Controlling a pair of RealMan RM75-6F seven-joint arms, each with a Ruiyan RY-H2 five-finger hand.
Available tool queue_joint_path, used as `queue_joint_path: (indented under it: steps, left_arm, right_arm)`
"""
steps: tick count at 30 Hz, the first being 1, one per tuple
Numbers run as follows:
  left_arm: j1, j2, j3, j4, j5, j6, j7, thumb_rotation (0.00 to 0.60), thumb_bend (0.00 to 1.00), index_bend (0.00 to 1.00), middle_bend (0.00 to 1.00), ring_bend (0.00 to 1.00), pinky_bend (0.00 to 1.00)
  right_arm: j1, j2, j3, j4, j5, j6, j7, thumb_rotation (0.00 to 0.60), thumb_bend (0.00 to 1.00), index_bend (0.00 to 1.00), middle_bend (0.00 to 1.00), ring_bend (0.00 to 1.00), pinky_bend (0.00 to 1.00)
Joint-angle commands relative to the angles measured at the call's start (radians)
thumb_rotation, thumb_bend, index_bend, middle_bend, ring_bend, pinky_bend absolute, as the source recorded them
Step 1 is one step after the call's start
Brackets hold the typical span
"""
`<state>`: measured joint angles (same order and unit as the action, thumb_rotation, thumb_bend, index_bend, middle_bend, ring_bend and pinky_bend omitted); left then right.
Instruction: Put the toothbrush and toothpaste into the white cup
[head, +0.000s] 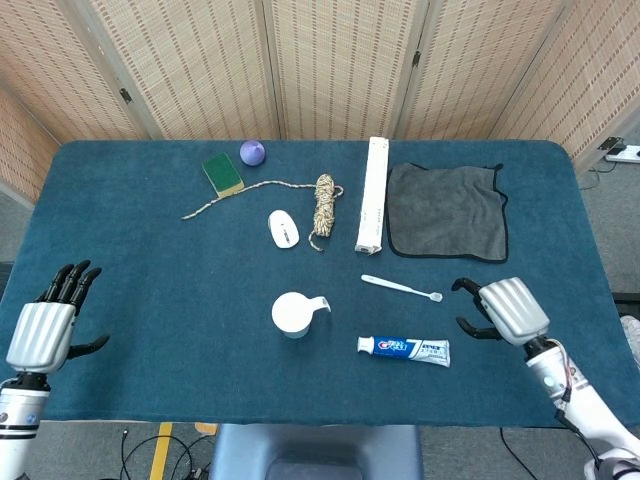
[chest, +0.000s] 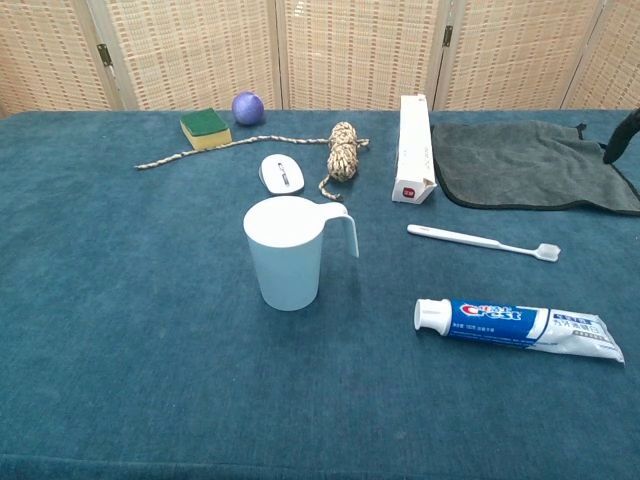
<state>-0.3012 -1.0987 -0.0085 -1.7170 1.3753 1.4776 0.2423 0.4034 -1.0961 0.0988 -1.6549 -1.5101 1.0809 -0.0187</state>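
Currently both hands empty, fingers apart: right hand (head: 505, 311) hovers at toothbrush's (head: 401, 288) three o'clock, presumably staged for pickup. Toothpaste (head: 404, 349) lies at white cup's (head: 291, 313) four o'clock; left hand (head: 42, 328) parked clear.

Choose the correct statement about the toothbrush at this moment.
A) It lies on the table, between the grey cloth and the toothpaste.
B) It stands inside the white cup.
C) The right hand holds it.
A: the toothbrush lies flat on the table, below the grey cloth and above the toothpaste.
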Motion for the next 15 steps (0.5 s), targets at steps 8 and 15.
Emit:
queue_joint_path:
  steps: [8, 15]
  left_arm:
    - [0.044, 0.019, 0.002, 0.001, 0.011, 0.003, -0.027, 0.600, 0.12, 0.14, 0.10, 0.10, 0.41]
    - [0.066, 0.026, -0.001, 0.005, 0.021, 0.001, -0.043, 0.600, 0.12, 0.14, 0.10, 0.10, 0.41]
  right_arm:
    - [0.160, -0.184, 0.083, 0.058, 0.216, -0.154, -0.224, 0.600, 0.27, 0.39, 0.94, 1.00, 1.00]
    - [0.228, -0.311, 0.109, 0.154, 0.317, -0.175, -0.315, 0.600, 0.25, 0.46, 0.96, 1.00, 1.00]
